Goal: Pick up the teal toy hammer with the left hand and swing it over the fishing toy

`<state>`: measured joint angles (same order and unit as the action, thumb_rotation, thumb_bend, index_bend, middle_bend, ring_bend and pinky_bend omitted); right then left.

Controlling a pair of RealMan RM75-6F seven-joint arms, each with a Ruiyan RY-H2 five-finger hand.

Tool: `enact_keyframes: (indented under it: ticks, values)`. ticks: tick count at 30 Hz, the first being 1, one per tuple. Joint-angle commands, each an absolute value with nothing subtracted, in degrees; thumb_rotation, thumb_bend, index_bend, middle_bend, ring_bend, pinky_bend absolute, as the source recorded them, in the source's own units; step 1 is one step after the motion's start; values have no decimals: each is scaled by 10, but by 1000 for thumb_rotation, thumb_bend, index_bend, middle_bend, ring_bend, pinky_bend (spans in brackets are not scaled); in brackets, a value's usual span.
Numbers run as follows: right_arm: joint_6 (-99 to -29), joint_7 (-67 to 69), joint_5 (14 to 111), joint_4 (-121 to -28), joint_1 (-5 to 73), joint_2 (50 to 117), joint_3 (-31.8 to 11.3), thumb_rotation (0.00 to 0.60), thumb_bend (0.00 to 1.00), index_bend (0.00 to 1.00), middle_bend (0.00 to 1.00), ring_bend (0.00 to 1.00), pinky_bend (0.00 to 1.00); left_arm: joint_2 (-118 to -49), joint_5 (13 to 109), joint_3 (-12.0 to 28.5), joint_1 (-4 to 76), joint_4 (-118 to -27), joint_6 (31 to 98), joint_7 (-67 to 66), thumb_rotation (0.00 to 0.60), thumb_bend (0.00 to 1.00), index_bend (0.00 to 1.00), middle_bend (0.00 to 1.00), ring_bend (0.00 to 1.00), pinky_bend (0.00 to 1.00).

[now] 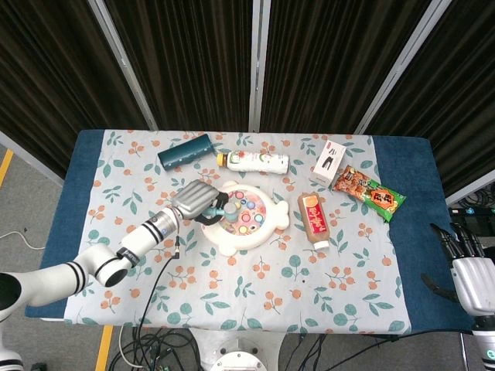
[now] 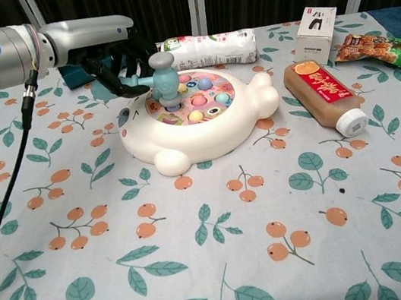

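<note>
The hammer (image 2: 163, 75) is held by the left hand (image 2: 112, 61) at upper left — head directly over the toy (image 2: 199, 119), handle pointing left.

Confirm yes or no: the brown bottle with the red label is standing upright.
No, the brown bottle lies on its side on the tablecloth, white cap toward the camera, right of the fishing toy.

The robot's left hand (image 2: 115, 60) is gripping the teal toy hammer (image 2: 162, 75) by its handle, the head standing over the far left of the white fishing toy (image 2: 199, 119) on the floral tablecloth (image 2: 203, 257).
</note>
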<state>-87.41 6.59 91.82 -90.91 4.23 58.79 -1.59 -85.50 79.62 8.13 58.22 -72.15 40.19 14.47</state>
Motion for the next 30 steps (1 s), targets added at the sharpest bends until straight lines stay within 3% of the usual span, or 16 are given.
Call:
enact_keyframes:
  ticks: [1,17,23,30]
  values:
    - [-873,65,918,-910,43,587,-16,600,120,68,169,0,0,-865,793,77,583,-710,395,143,600,584,643,622,523,695]
    - [-876,62,919,-915,42,585,-18,600,120,68,169,0,0,-814,807,78,535,-743,472,184,600,584,643,621,523,691]
    - [-872,60,918,-916,43,585,-18,600,120,68,169,0,0,-836,800,62,487,-681,513,222,600,581,640,609,515,654]
    - [-865,54,916,-921,47,585,-18,600,119,68,169,0,0,-895,798,41,458,-571,513,254,600,562,596,566,462,530]
